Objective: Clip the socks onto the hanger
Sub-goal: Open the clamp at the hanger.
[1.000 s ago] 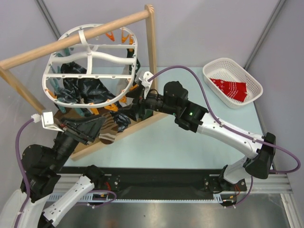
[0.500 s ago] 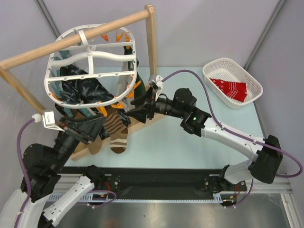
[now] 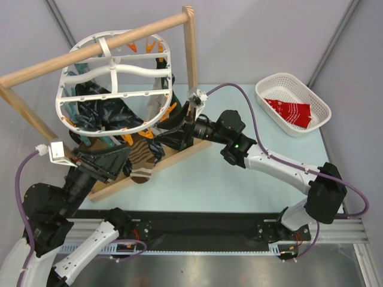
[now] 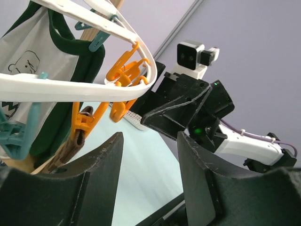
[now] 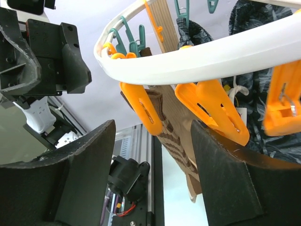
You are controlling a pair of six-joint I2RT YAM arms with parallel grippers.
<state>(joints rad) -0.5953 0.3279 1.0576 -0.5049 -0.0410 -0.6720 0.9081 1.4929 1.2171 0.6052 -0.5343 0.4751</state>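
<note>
The desk [image 3: 197, 179] carries the wooden rack [image 3: 90, 48], and the hanger [image 3: 111, 73] hangs by its hook from the rack's pole, so its clips face down where I can reach them from below. Under the hanger's middle hang dark patterned shorts [image 3: 108, 110], and a brown striped sock [image 3: 142, 162] dangles beneath its near rim. Well off to the hanger's right, a white basket [image 3: 258, 92] holds a red sock [image 3: 290, 110], which I judge is not yet clipped.

My right arm stretches low across toward the hanger's near-right rim. The wrist is rolled so the right tool [image 5: 151, 136] looks up at the orange clips [image 5: 211, 110], its jaws wide and empty. My left arm rises from under the hanger's near-left side, the left tool [image 4: 149, 143] about half spread and holding nothing. The striped sock's cuff seems pinched in one orange clip, though the rim half hides it.
</note>
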